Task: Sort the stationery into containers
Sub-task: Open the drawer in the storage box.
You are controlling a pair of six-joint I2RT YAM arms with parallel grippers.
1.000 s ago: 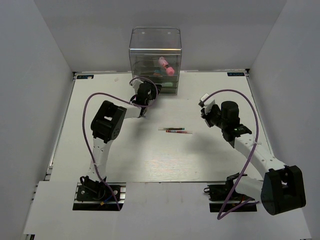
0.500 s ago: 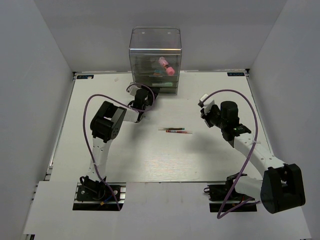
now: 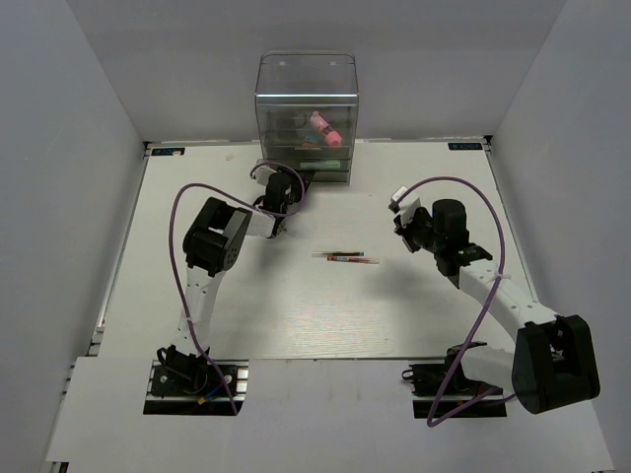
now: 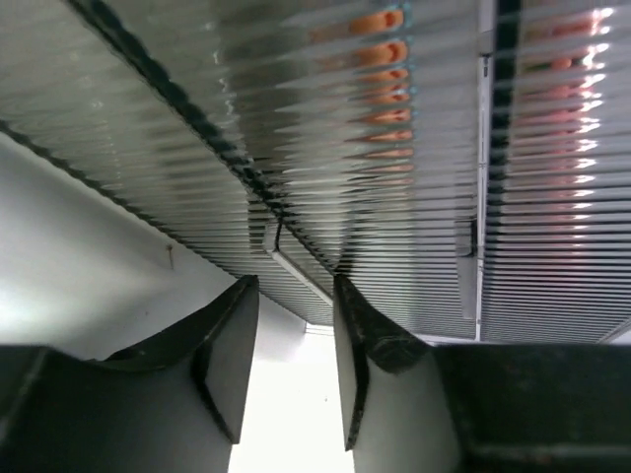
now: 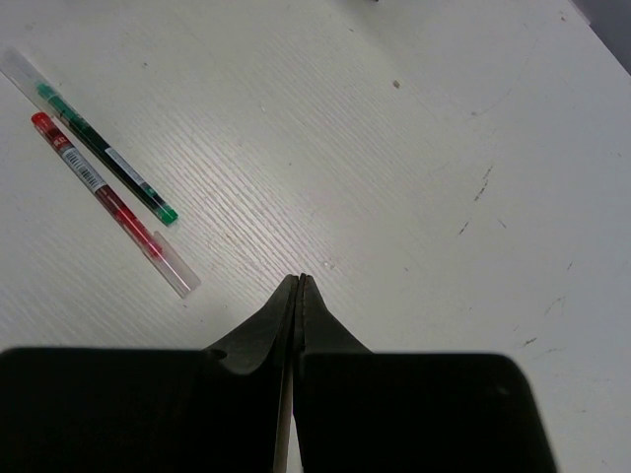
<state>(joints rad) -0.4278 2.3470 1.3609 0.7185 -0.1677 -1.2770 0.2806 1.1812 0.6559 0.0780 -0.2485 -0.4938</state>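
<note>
The tall clear drawer cabinet (image 3: 306, 94) stands at the back of the table, with a chunky pink marker (image 3: 328, 131) and other pens inside. My left gripper (image 3: 283, 182) is right at the cabinet's lower left front. In the left wrist view it (image 4: 293, 288) is open and empty, with the ribbed drawer front (image 4: 345, 148) close ahead. A thin red pen (image 5: 108, 202) and a thin green pen (image 5: 104, 153) lie side by side mid-table (image 3: 345, 258). My right gripper (image 5: 300, 279) is shut and empty, hovering to the right of the pens (image 3: 407, 232).
White walls enclose the table on the left, back and right. The arm bases (image 3: 192, 379) sit at the near edge. Purple cables (image 3: 177, 246) loop along both arms.
My left gripper has moved a little lower. The right gripper has barely moved. The two pens have not moved.
</note>
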